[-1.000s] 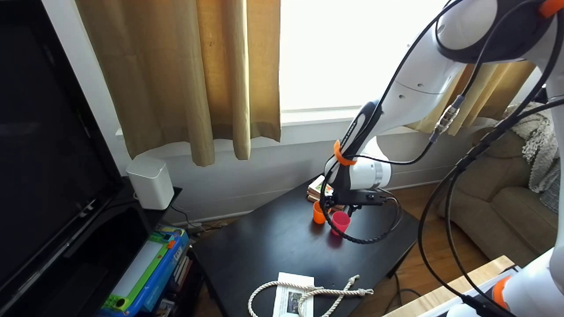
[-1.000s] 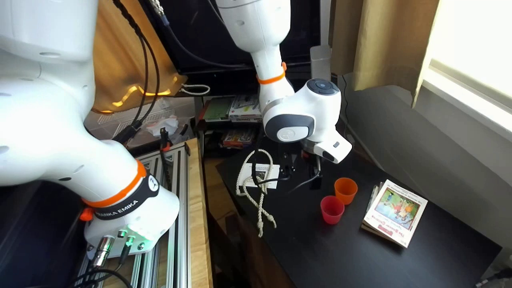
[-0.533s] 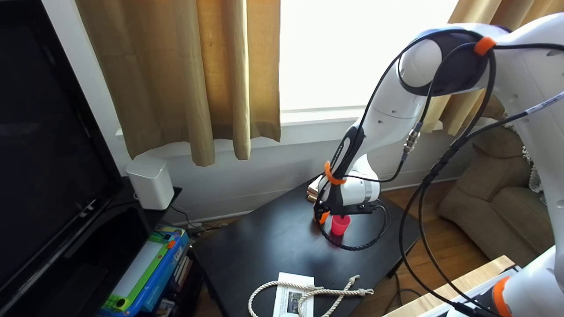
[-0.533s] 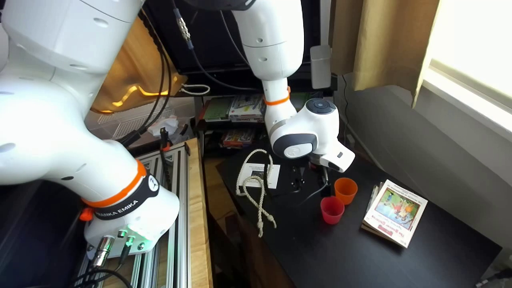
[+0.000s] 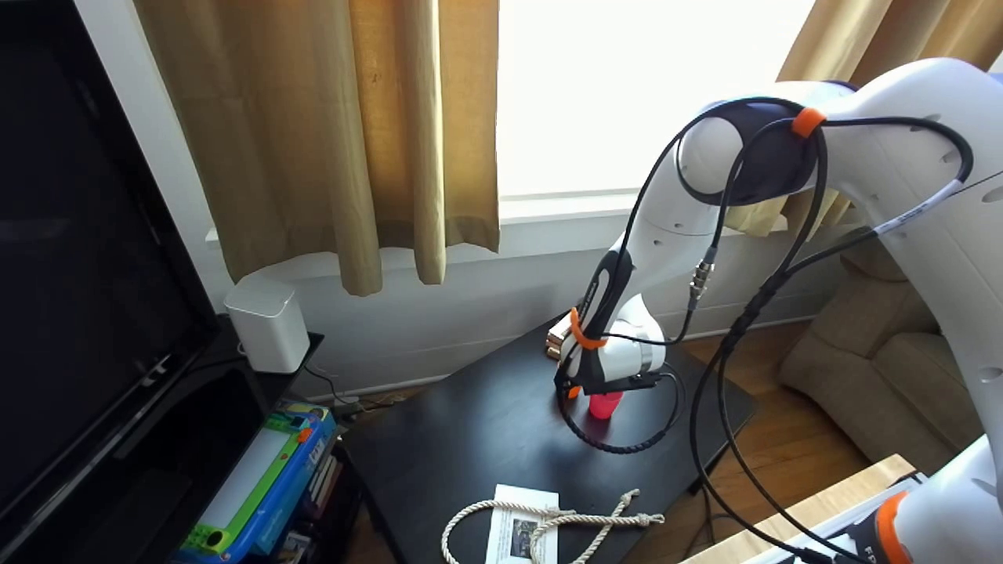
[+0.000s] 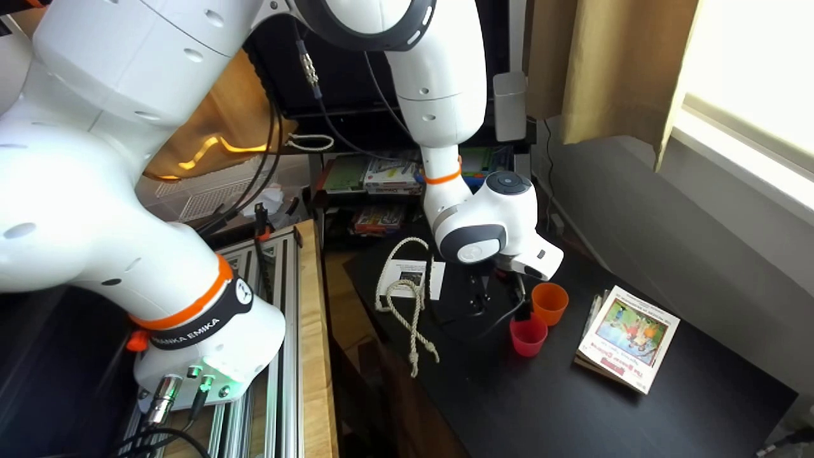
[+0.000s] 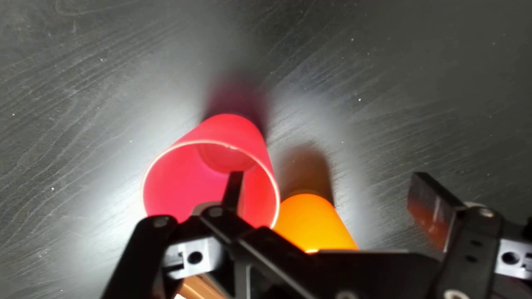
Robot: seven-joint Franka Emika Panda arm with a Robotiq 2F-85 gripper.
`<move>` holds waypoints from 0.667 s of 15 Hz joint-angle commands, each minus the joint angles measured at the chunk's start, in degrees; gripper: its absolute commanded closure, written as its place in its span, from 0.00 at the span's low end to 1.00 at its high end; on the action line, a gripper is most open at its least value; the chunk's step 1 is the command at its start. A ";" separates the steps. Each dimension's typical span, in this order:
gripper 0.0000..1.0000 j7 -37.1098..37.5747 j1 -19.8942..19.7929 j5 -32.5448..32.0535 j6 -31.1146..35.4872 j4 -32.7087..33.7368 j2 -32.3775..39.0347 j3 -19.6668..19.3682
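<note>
My gripper [image 7: 328,185] is open with nothing between its pads, low above the dark table. A pink cup [image 7: 178,178] stands upright below it; it also shows in both exterior views [image 5: 605,405] [image 6: 528,340]. In the wrist view one finger [image 7: 234,191] overlaps the pink cup's mouth; whether it is inside the cup or above it I cannot tell. The other finger [image 7: 430,203] is over bare table. An orange cup [image 7: 314,222] stands beside the pink cup, between the finger lines, partly hidden by the gripper. It also shows in both exterior views [image 5: 574,392] [image 6: 550,304].
A stack of books [image 6: 629,337] lies on the table [image 6: 540,407] beside the cups. A white rope [image 5: 603,519] lies over a white booklet [image 5: 511,509] at the table's other end. A cable [image 5: 619,449] loops below the wrist. A window wall stands behind.
The arm has come down toward the cups, and the gripper is now low over the pink cup's rim. The cups, books and rope have not moved.
</note>
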 commanded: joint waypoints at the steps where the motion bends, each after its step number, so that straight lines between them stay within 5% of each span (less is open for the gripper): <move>1: 0.00 0.13 1.28 -1.30 2.61 2.71 3.53 -0.47; 10: 0.00 2.34 0.95 0.30 1.46 5.81 5.29 4.09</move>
